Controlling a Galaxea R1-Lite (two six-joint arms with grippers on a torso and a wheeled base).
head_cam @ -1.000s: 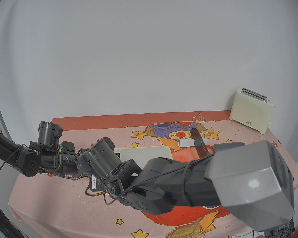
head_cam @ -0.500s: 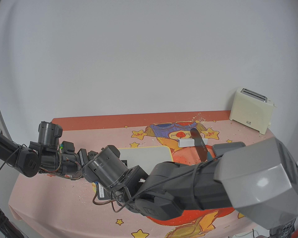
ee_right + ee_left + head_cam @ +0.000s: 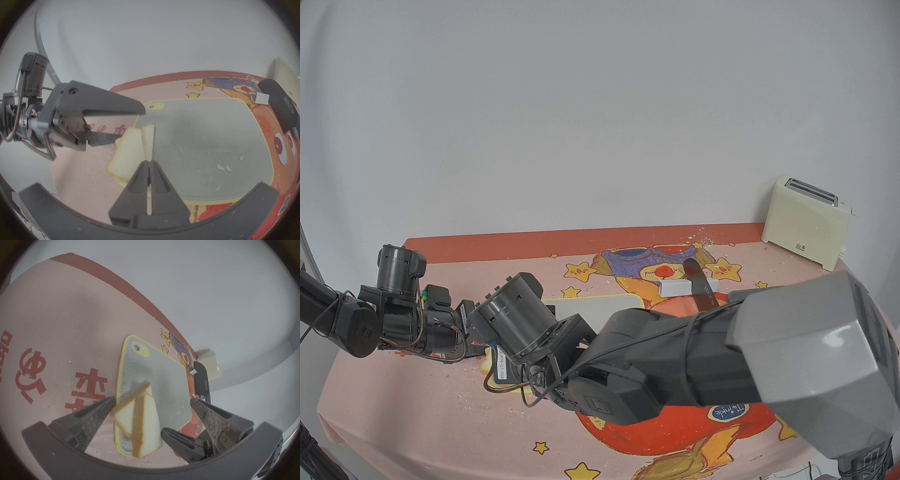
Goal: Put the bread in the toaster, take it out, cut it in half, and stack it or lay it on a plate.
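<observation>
Pink tablecloth [image 3: 394, 400] with a red edge, yellow stars [image 3: 580, 270], a cartoon picture [image 3: 650, 262], plain white wall [image 3: 581, 112] behind

Soft, even, bright light falls from above on the plain pale grey wall [image 3: 600, 94] and the pink cartoon-printed tablecloth [image 3: 425, 406]. The cream plastic toaster [image 3: 211, 365] casts a faint shadow on the wall. Both wrist views bulge, with dark rounded corners.

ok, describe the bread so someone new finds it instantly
On the pink tablecloth lies a grey cutting board with a yellow rim. At its edge nearest the left gripper sits the bread: two pale halves leaning together, overhanging the rim, the only food beyond crumbs.
</observation>
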